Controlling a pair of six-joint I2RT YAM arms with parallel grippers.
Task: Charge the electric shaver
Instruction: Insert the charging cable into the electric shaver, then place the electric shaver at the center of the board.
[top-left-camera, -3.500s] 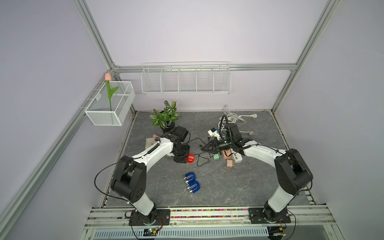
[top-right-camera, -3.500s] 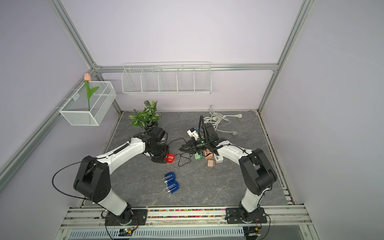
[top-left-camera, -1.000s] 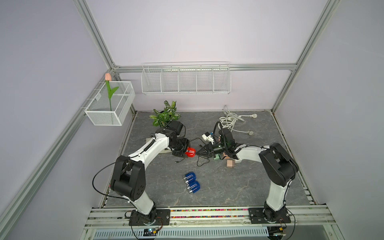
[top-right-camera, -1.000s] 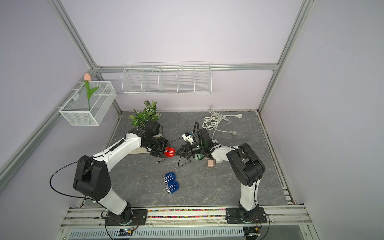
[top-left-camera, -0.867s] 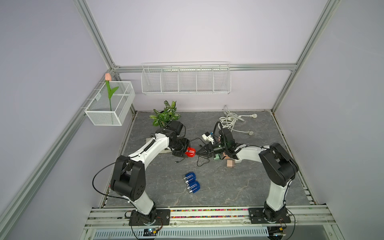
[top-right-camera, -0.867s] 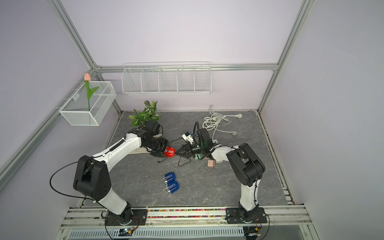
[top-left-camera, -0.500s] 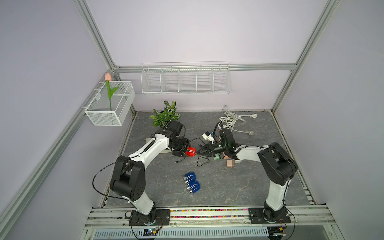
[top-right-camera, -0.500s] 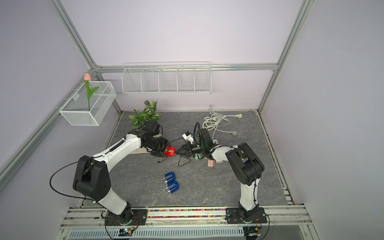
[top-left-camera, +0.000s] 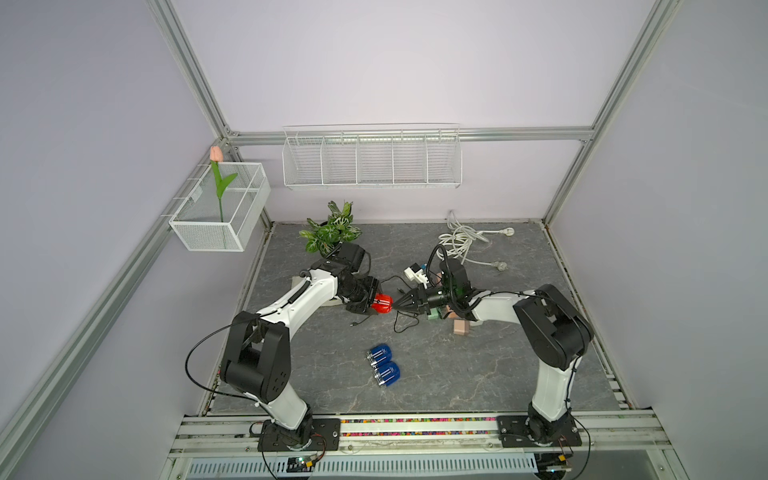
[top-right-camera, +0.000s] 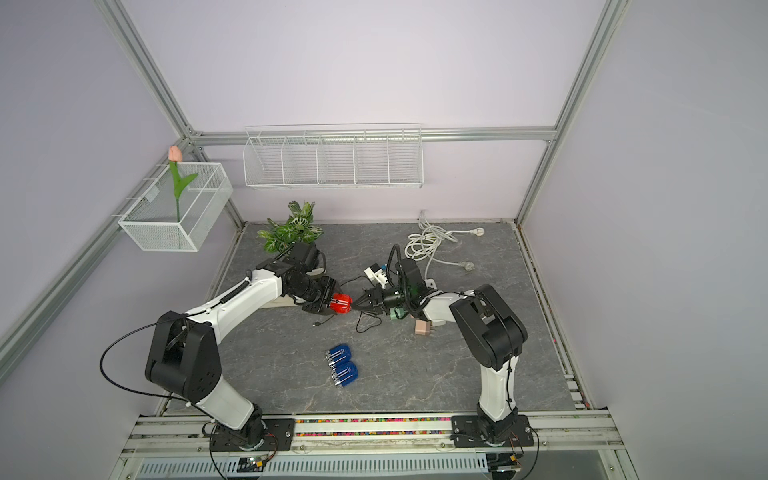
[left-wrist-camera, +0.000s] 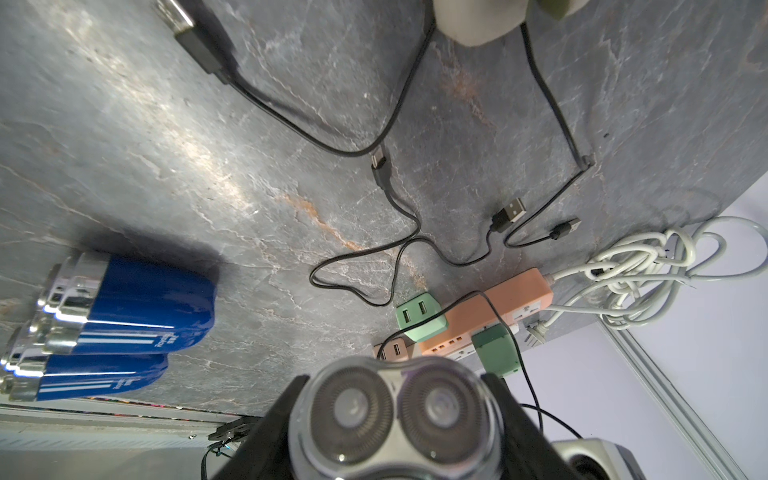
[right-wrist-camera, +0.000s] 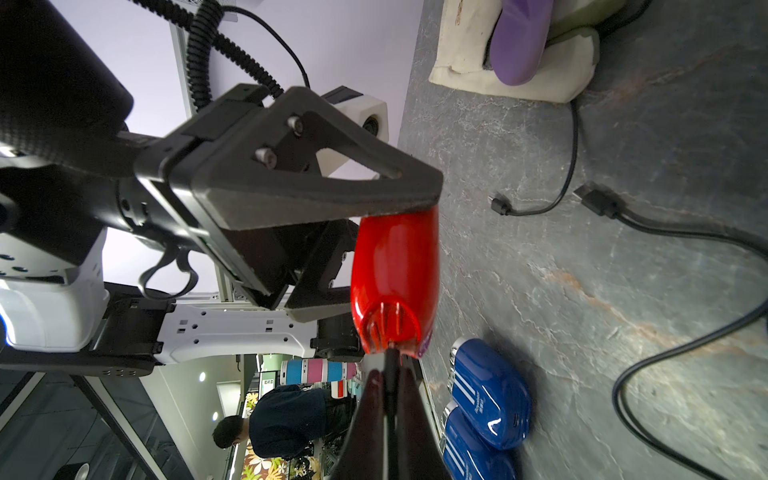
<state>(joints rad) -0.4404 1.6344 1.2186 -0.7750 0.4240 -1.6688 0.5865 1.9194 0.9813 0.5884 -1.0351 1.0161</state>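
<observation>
Shavers: your left fingers (right-wrist-camera: 316, 195) held one red shaver (top-left-camera: 381, 303), right fingers (top-left-camera: 409, 306) pinched one black plug (right-wrist-camera: 390, 361), two blue shavers (top-left-camera: 379, 354) lay nearby.

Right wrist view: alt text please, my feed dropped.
The shut right gripper holds a thin black plug at the base of the red shaver, which the left gripper grips above the grey table. Two blue shavers lie beyond.

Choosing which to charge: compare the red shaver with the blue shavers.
The red shaver is clamped in the left gripper; the blue shavers lie free, side by side, on the table. The right gripper holds a black plug at the red shaver's base; the blue shavers have none. All have silver heads.
</observation>
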